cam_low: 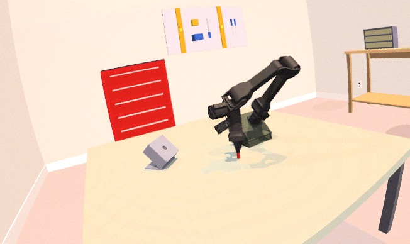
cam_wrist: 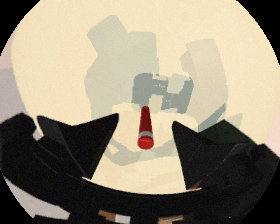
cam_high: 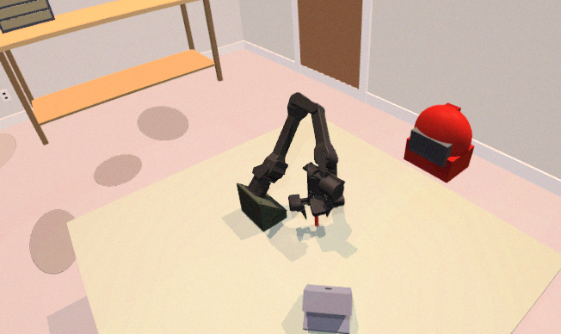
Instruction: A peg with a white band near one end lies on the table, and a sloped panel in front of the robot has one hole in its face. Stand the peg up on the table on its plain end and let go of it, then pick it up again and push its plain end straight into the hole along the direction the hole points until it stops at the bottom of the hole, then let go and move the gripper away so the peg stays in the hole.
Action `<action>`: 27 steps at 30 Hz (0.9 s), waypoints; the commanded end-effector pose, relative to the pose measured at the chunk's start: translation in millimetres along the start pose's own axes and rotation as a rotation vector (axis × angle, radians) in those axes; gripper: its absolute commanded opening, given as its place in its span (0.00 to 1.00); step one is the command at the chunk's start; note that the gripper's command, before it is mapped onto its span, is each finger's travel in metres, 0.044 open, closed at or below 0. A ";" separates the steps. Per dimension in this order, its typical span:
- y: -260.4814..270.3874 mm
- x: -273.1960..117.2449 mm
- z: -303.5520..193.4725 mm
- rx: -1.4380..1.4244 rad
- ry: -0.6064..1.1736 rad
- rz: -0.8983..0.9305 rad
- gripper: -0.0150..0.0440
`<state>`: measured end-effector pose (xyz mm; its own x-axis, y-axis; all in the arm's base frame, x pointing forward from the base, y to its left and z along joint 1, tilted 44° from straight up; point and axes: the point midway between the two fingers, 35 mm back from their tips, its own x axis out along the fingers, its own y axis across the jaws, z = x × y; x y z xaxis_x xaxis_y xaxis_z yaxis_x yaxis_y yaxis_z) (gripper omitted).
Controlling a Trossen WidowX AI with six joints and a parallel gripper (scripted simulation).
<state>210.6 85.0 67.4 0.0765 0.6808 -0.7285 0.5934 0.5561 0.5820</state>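
Note:
The red peg (cam_high: 317,221) (cam_low: 238,156) (cam_wrist: 145,122) stands upright on the table (cam_high: 181,267) (cam_low: 195,201). Its white band (cam_wrist: 145,134) is near the top end, so the plain end is down. My gripper (cam_high: 317,217) (cam_low: 238,151) (cam_wrist: 145,120) points down over it and is open, one finger on each side, with a gap between the peg and each finger in the wrist view. The peg's upper part is hidden in the top and exterior views. The grey sloped panel (cam_high: 327,302) (cam_low: 158,155) stands apart from the peg, with its one hole (cam_high: 329,288) (cam_low: 164,148) empty.
The arm's dark base (cam_high: 263,213) (cam_low: 258,135) is close behind the gripper. The panel's foot (cam_low: 152,168) rests on the table. A red helmet-like object (cam_high: 443,131), a workbench (cam_high: 107,17) and a red drawer cabinet (cam_low: 138,95) stand farther off.

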 end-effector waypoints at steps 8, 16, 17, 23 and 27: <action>0.3 -0.4 0.0 -0.002 0.000 0.001 0.38; 0.3 -0.4 0.0 -0.002 0.000 0.001 0.25; 0.3 -1.0 0.2 -0.002 0.000 0.000 0.25; 0.2 -15.0 2.7 -0.001 -0.003 -0.004 0.25; -0.2 -28.7 4.2 0.000 -0.004 -0.006 0.25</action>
<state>210.5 72.1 79.6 0.0725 0.6815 -0.7282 0.5945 0.5567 0.5802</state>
